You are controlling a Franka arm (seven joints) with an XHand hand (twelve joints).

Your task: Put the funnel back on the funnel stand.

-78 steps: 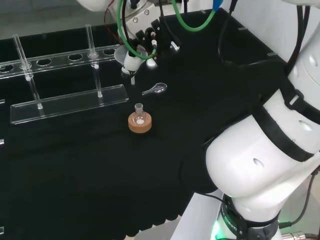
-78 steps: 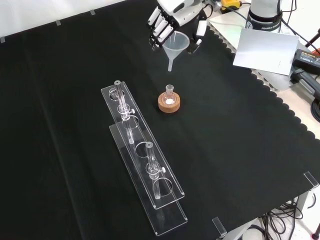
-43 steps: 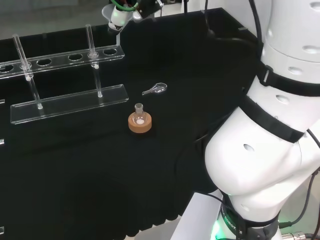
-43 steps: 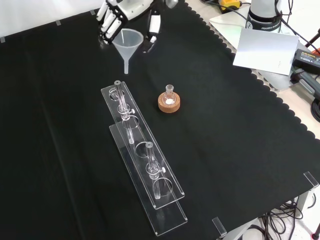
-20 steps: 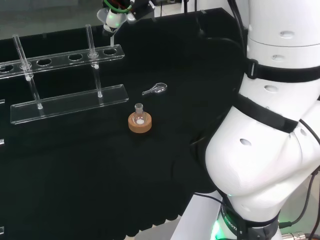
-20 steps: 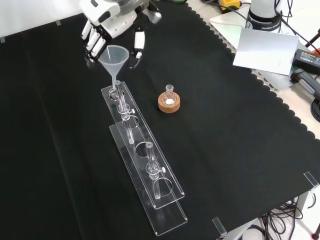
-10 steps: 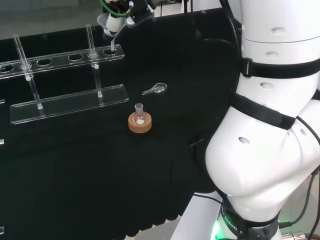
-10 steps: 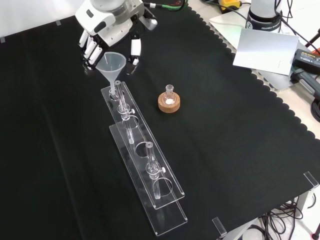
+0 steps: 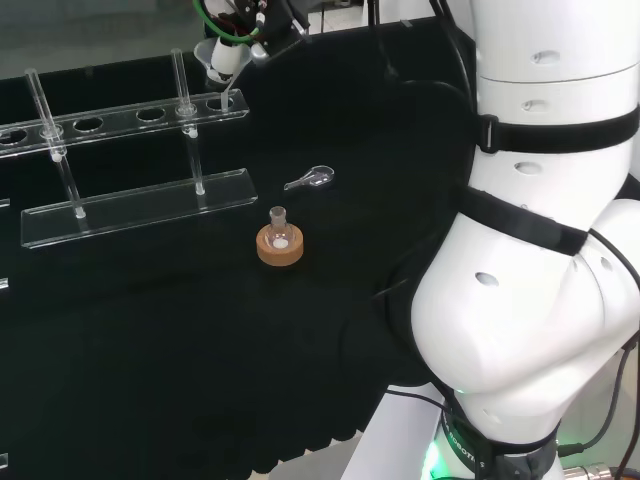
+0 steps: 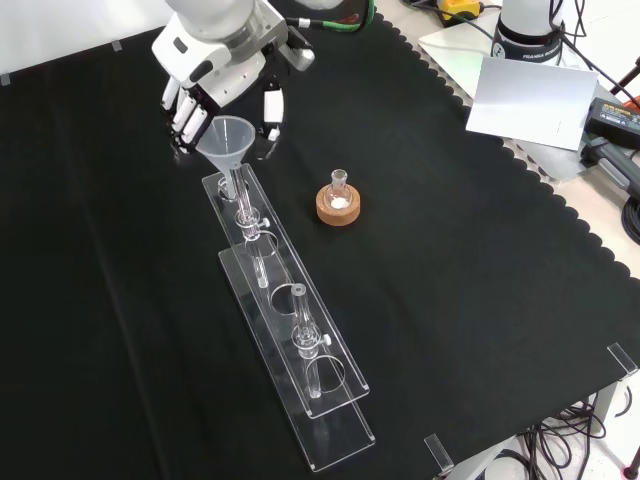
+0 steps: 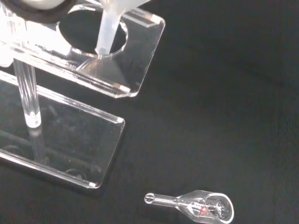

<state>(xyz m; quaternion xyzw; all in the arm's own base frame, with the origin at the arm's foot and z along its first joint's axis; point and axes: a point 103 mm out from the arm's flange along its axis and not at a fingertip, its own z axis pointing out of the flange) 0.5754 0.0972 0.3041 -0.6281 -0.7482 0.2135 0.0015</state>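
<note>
A clear plastic funnel [image 10: 227, 135] hangs upright over the far end of the clear acrylic funnel stand [image 10: 300, 345]. The hand [image 10: 213, 60] is shut on the funnel, fingers [image 10: 186, 115] on one side of the rim and the thumb [image 10: 272, 105] on the other. In the wrist view the funnel's stem [image 11: 106, 32] has its tip at the edge of the end hole in the stand's upper plate [image 11: 135, 56]. In the head view the funnel [image 9: 215, 58] sits just above the right end of the stand [image 9: 130, 208], under the hand [image 9: 255, 22].
A small flask on a cork ring [image 10: 339, 202] stands to the right of the stand in the front view. A glass spoon-like piece [image 9: 310, 178] lies near it. Two upright posts [image 10: 302, 325] rise from the stand. A white board [image 10: 525, 100] lies beyond the cloth's scalloped edge.
The hand has carried the funnel leftward in the front view, from beyond the flask to the stand's far end, and lowered it until the stem reaches the end hole.
</note>
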